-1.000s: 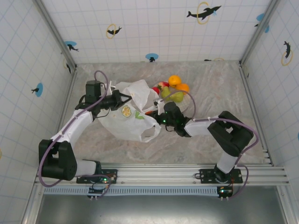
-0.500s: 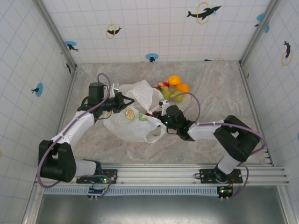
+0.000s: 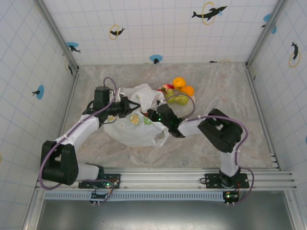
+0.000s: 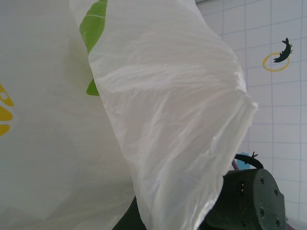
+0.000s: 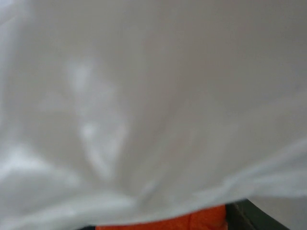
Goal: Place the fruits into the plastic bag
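Two oranges sit at the far side of the fruit heap, with a red apple to their left and yellow-green pears on the near side, all clustered together past the middle of the marbled table. Just left of that heap and nearer lies the plastic bag, crumpled, its lemon and leaf prints facing up and its far fold raised. The left gripper reaches in from the left and is pinched on the bag's raised fold; in the left wrist view the white plastic drapes across the lens, with a green leaf print at the top left. The right gripper comes in from the right and is pushed into the bag's right side, between the bag and the fruit heap. Its wrist view is mostly blurred white plastic, with an orange patch at the bottom edge. Its fingers stand about half open, but I cannot tell whether they grip that orange thing.
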Robot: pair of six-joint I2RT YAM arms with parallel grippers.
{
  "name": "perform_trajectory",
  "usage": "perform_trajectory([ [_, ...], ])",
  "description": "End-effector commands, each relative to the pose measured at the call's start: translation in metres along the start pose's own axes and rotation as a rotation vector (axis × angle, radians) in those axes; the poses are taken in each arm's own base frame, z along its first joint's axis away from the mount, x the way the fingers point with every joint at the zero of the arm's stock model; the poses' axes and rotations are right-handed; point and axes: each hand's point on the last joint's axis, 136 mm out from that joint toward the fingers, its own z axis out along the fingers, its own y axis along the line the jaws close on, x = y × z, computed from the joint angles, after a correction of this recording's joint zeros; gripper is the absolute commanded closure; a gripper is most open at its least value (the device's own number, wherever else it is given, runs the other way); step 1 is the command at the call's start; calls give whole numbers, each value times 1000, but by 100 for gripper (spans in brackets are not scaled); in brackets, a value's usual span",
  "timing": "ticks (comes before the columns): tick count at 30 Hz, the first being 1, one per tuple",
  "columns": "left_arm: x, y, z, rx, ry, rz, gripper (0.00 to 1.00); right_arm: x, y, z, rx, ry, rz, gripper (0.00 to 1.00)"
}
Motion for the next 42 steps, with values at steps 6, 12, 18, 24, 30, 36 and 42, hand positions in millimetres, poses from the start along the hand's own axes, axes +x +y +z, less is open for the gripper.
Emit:
perform_trajectory([
  [6,0,6,6,-3,6,16,100,-5,55,27,-171,29,80,29],
  [12,0,7,7,-7,10,18,100,-2,81,16,-294,74,28,22],
  [18,-4,7,5,-24,-1,41,100,0,76,-11,-289,79,-66,21],
  [24,-16,13,-9,-35,-47,46,100,4,51,-47,-196,76,-212,22],
  [30,-26,24,-25,-65,-93,97,100,5,16,-80,-39,61,-361,23],
  [36,-30,25,-28,-72,-101,183,100,-5,4,-107,32,18,-486,23],
  [42,-31,24,-25,-65,-79,205,100,-24,-7,-126,82,-56,-544,23],
])
